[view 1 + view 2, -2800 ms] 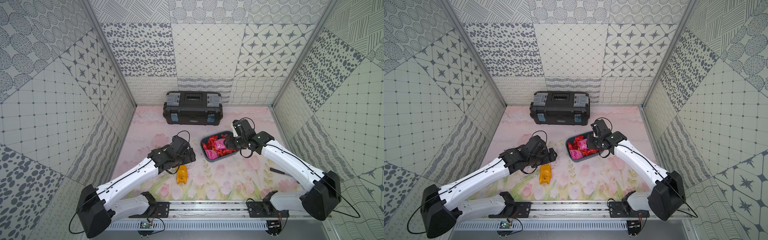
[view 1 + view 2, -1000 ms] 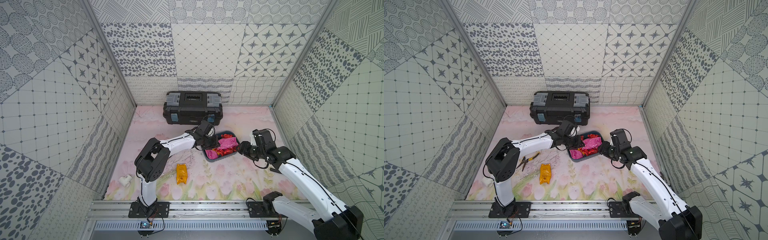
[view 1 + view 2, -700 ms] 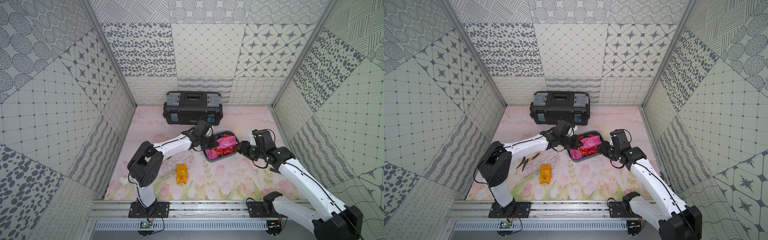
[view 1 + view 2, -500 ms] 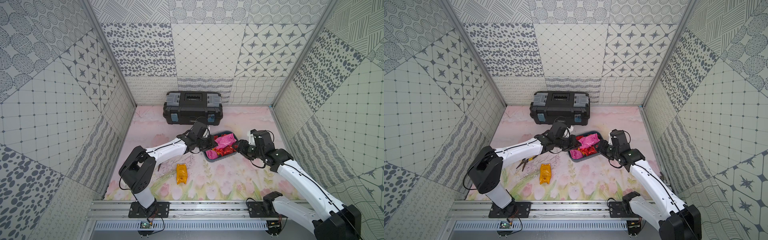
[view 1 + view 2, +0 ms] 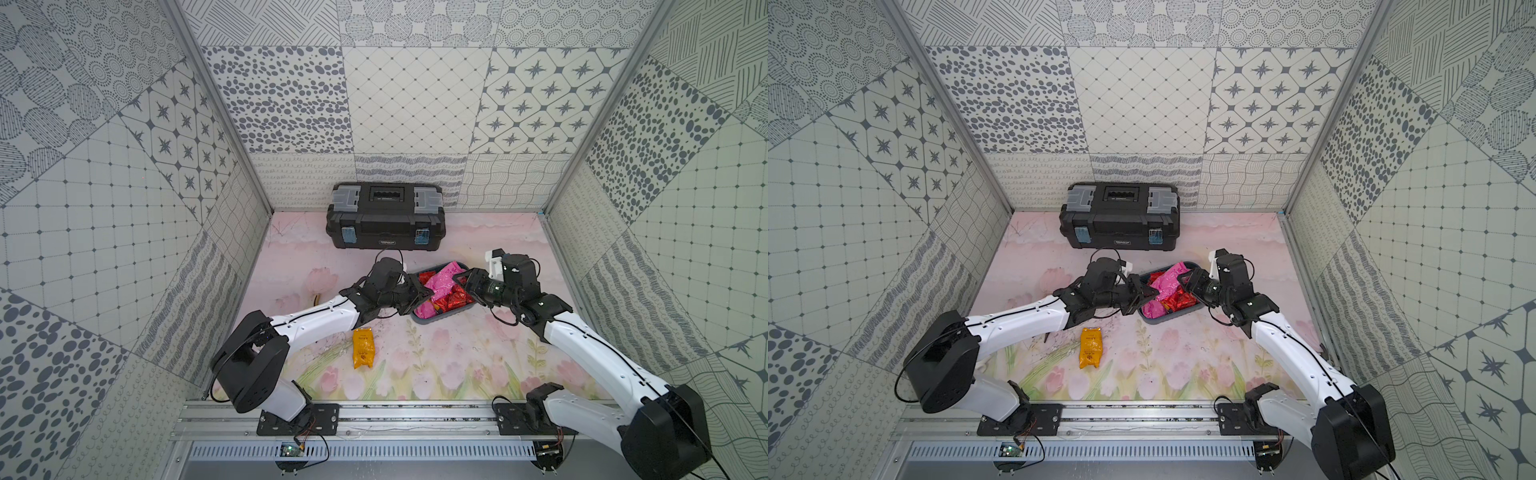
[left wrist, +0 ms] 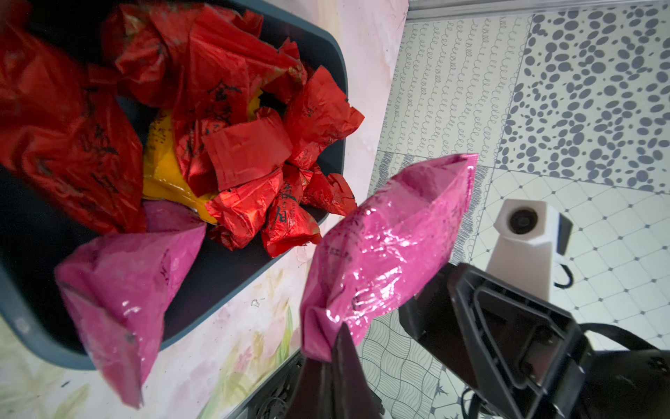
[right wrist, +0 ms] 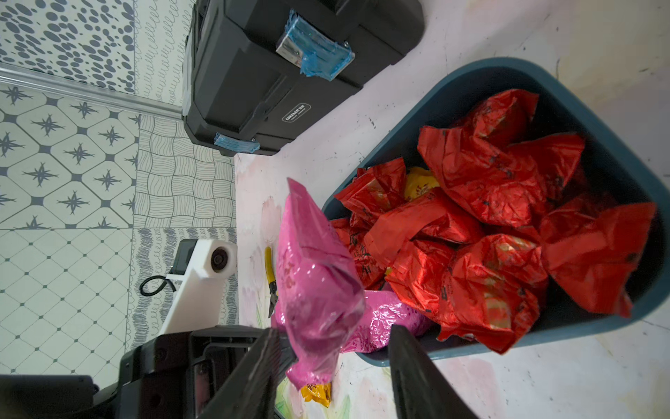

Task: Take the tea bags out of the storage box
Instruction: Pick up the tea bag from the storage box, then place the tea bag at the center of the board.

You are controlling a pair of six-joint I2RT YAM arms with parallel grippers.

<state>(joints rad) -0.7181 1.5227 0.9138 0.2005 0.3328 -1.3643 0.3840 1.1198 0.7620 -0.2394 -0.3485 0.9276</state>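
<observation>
At storage box (image 5: pixel 436 321): left end effector (image 6: pixel 328 350) grips pink packet (image 6: pixel 388 235); right end effector (image 7: pixel 334 330) half-open.

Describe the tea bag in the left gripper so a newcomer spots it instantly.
In front of the black toolbox at the back sits the teal storage box. There the left gripper pinches a long pink tea bag by one end. It alone is lifted; the other pink tea bag and the red tea bags lie in the box.

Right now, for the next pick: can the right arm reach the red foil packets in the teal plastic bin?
Probably yes: the open right gripper sits beside the bin; red packets lie uncovered.
</observation>
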